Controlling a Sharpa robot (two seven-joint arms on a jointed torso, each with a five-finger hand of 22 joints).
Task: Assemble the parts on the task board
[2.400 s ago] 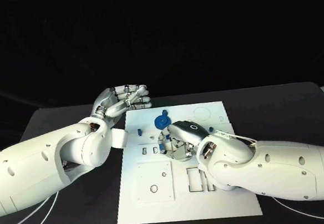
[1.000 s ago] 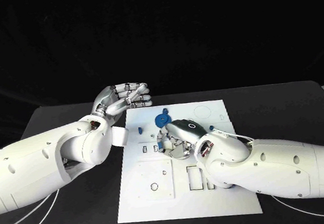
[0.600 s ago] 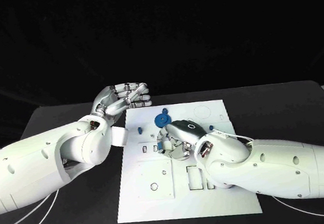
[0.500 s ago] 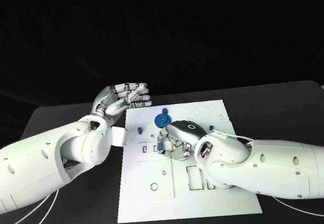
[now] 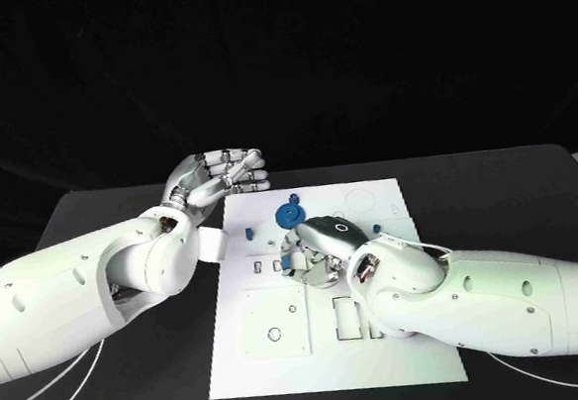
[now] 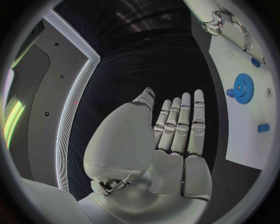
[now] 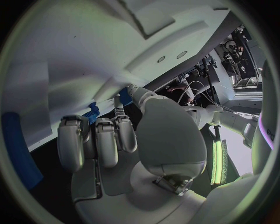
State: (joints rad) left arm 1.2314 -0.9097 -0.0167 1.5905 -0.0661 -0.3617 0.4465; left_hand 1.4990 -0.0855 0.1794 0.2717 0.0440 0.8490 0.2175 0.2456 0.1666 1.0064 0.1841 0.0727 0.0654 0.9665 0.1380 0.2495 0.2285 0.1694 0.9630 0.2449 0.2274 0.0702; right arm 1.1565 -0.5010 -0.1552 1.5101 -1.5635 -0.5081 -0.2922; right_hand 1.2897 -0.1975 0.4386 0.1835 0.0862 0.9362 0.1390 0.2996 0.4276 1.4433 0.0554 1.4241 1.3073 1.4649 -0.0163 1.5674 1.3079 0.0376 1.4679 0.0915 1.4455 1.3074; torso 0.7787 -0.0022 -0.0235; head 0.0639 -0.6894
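Task board (image 5: 329,339) mid-table | my left hand (image 5: 217,179) hovers off its far-left corner, fingers loosely curled, holding nothing | blue gear (image 5: 290,215) stands on the board, just beyond my right hand (image 5: 318,246), the nearer one | right hand palm-down above the board, fingers curled; whether it holds a part I cannot tell

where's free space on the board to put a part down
Bare patches: the task board's near edge below the slots, and its far right corner beyond the blue gear. The middle is crowded under the right hand; the left hand hangs off the far left corner.
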